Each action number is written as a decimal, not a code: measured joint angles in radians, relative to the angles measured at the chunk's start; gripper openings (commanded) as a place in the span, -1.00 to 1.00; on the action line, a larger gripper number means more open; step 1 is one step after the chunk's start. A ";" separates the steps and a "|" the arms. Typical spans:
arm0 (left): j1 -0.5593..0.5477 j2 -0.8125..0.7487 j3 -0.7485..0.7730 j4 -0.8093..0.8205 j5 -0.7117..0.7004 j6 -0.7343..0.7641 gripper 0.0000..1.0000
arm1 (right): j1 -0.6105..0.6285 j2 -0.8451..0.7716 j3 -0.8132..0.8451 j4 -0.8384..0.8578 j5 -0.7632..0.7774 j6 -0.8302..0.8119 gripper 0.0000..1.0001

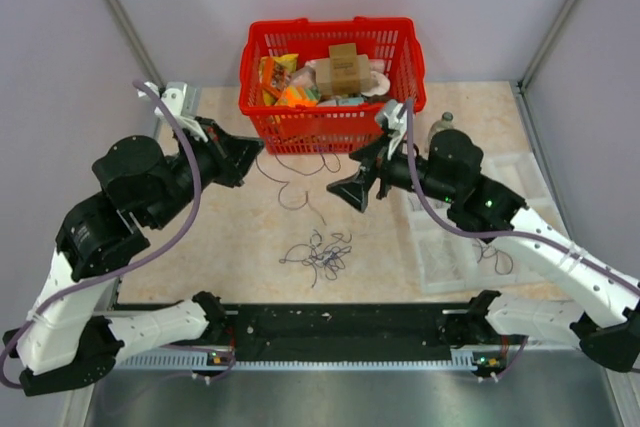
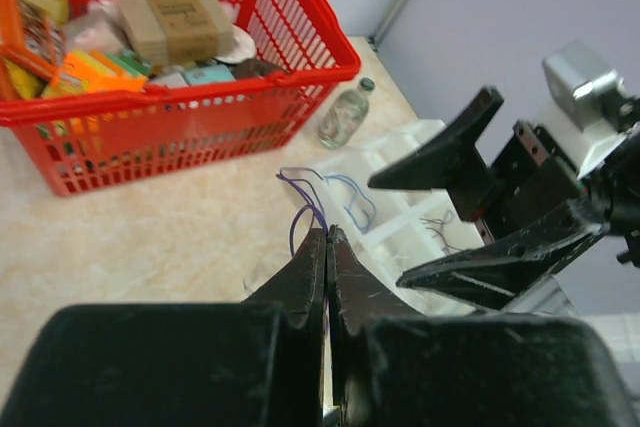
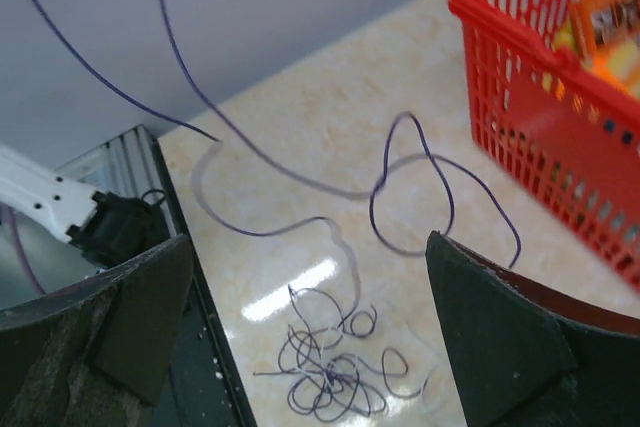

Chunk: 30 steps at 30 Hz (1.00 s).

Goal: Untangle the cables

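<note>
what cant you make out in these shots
- Tangle, top external: the strands are too thin and overlapped to count or trace.
- Purple strand, left wrist: the gripped part is hidden between the shut fingers of the left gripper.
- Same strand, right wrist: the upper part is cut off by the top edge.
- Red basket, top external: the lower contents are hidden under the box and packets.

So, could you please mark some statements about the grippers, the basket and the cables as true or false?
1. The left gripper is shut on a purple cable. True.
2. The right gripper is shut too. False: its jaws stand wide open.
3. The red basket is empty. False: it holds boxes and snack packs.
4. A tangle of cables lies on the table. True.
</note>
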 measured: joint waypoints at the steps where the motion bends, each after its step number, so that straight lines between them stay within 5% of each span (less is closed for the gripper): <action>1: 0.000 -0.007 -0.014 0.000 0.021 -0.022 -1.00 | 0.000 0.016 0.034 0.009 -0.028 -0.013 0.98; 18: 0.000 -0.008 -0.108 0.069 0.164 -0.193 -1.00 | 0.150 0.208 0.136 0.240 -0.265 0.119 0.79; 24: 0.000 -0.005 -0.124 0.072 0.130 -0.241 -1.00 | 0.293 0.261 0.186 0.180 0.070 0.064 0.23; 30: 0.000 -0.023 -0.132 0.071 0.079 -0.275 -1.00 | 0.352 0.277 0.195 0.121 0.426 0.039 0.06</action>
